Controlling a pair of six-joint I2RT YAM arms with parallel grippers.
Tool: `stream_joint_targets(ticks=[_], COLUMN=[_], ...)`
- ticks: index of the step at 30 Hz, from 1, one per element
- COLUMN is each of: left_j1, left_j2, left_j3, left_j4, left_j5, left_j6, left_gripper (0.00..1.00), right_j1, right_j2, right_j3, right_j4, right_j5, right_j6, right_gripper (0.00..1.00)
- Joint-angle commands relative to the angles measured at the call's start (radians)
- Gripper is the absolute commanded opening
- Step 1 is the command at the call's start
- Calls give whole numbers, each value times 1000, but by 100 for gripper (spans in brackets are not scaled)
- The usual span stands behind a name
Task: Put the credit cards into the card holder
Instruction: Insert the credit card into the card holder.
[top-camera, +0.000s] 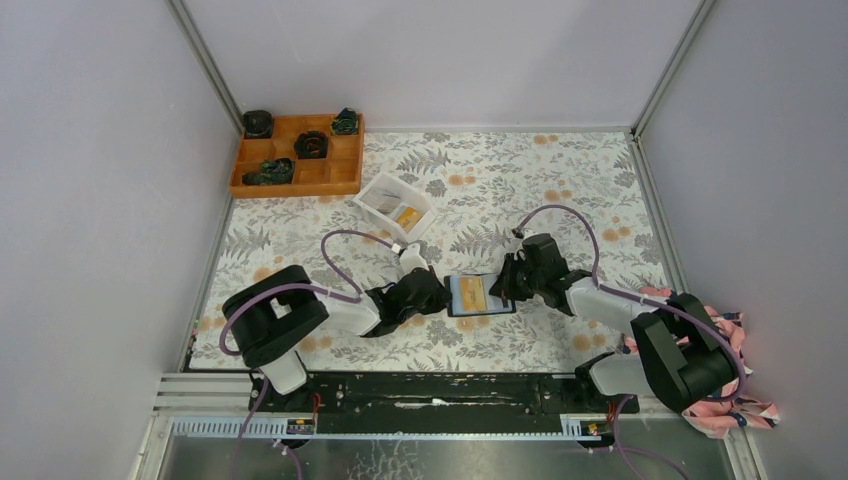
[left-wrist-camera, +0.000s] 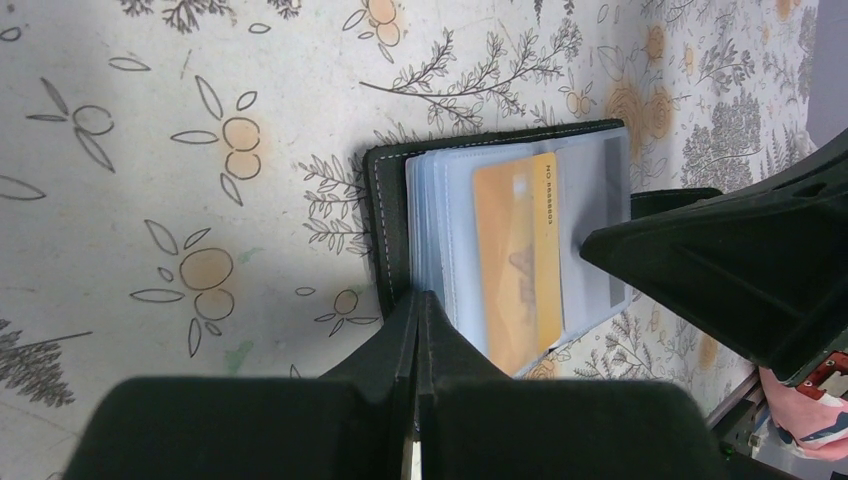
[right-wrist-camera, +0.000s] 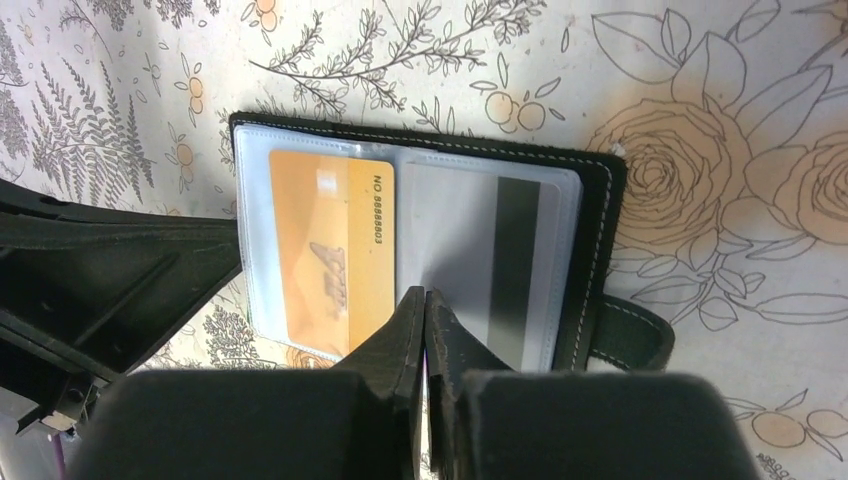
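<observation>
The card holder (top-camera: 481, 296) lies open and flat on the floral table (top-camera: 560, 180), near the front edge, between the 2 grippers. The left gripper (top-camera: 437, 296) is at its left side. In the left wrist view, its fingers (left-wrist-camera: 400, 345) are pressed together, tips at the black cover edge beside the clear sleeves. It is not possible to tell if they pinch something thin.

The right gripper (top-camera: 506, 285) is at the right side. Its fingers (right-wrist-camera: 405, 330) are also together, tips over the sleeve page, approx. at the line between 2 pockets. An orange card (right-wrist-camera: 330, 250) sits in the left pocket and a grey card w/ dark stripe (right-wrist-camera: 500, 260) in the right one. The clasp tab (right-wrist-camera: 635, 330) sticks out on the cloth.

The white tray (top-camera: 425, 203) stands further back-left, well apart, w/ one more orange card (top-camera: 407, 217) and a whitish card (top-camera: 380, 203) inside. The orange box (top-camera: 340, 175) in the far left corner holds small dark items (top-camera: 312, 145).

Walls close the left, far and right sides. Most open room is beyond the holder and to the right.
</observation>
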Motion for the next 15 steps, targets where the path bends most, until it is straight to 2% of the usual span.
stream_joint_targets(ticks=[1, 15], left_j1=[11, 12], left_j2=[100, 123], left_j3=[-24, -29], left_j4=[-129, -113], left_j5=[-30, -23], left_j6=[38, 38], left_gripper=[0, 0], right_j1=[6, 43], right_j2=[30, 94], right_j3=[35, 17], right_j4=[-2, 50], right_j5=[43, 56], right_j6=[-36, -10], right_gripper=[3, 0])
